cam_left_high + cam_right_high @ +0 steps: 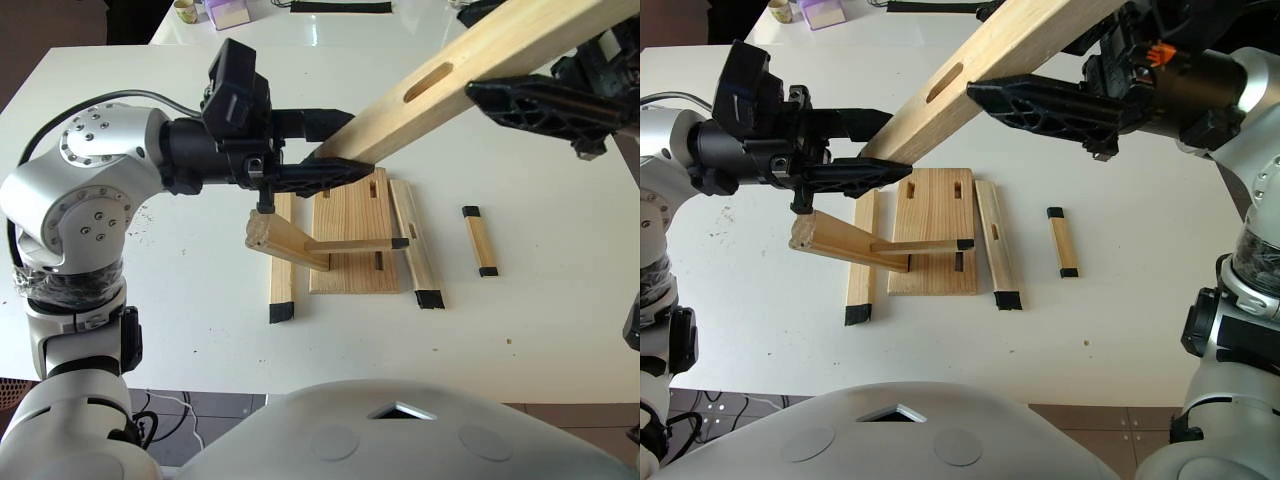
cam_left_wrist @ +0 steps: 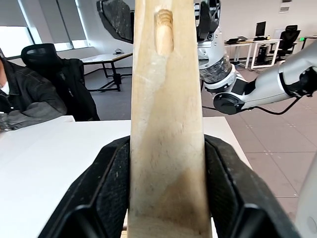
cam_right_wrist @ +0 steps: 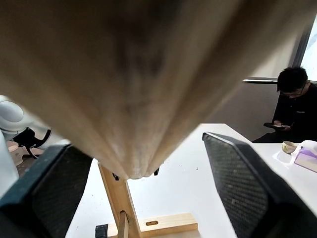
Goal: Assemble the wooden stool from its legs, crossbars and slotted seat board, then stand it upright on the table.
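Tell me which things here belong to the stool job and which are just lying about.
Job: held leg, seat board, left leg, right leg, short crossbar, leaning joined piece.
Lying about: cup, purple box, black strip.

The left gripper [image 1: 355, 140] clamps the lower end of a long slotted leg [image 1: 540, 25], which slants above the table [image 1: 150, 80]. The right gripper [image 1: 478, 55] is at its upper part. Below lie a seat board [image 1: 350, 215] and a short crossbar [image 1: 479, 240].
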Controlling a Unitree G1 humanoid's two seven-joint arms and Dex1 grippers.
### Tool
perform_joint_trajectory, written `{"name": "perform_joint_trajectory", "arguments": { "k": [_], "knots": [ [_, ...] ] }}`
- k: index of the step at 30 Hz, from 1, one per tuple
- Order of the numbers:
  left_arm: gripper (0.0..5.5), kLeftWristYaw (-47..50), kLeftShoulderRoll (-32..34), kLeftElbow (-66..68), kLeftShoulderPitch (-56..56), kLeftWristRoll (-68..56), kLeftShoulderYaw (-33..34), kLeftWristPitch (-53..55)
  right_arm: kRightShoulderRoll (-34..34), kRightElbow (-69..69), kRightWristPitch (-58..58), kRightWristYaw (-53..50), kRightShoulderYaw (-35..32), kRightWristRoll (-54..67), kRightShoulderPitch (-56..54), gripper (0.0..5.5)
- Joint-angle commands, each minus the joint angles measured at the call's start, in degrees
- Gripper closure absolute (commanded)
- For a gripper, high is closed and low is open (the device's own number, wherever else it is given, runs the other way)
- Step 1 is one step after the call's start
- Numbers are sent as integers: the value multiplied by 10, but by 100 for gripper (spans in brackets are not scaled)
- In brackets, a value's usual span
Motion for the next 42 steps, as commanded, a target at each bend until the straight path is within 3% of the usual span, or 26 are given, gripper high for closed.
{"name": "perform_joint_trajectory", "arguments": {
  "k": [1,7,19,29,30,36,42],
  "knots": [
    [349,-26,15,-1,-10,-13,-6,10,-14,-22,-9,40,24,-40,6,161],
    [349,-52,22,2,-9,20,-27,-8,-11,-26,1,62,14,-33,-3,161],
    [349,-59,22,13,0,59,-42,-25,-9,-30,-3,61,10,-43,2,350],
    [349,-9,3,35,-18,59,-38,2,-14,-40,-25,60,18,-82,33,350],
    [314,-1,-1,39,-23,73,-41,-4,-12,-39,-28,57,17,-82,33,350],
    [219,68,-47,79,-48,110,-25,-28,3,-13,-52,28,10,-105,0,350],
    [214,37,-10,103,-16,90,12,-13,-16,31,-76,18,5,-160,-23,350]
  ]
}}
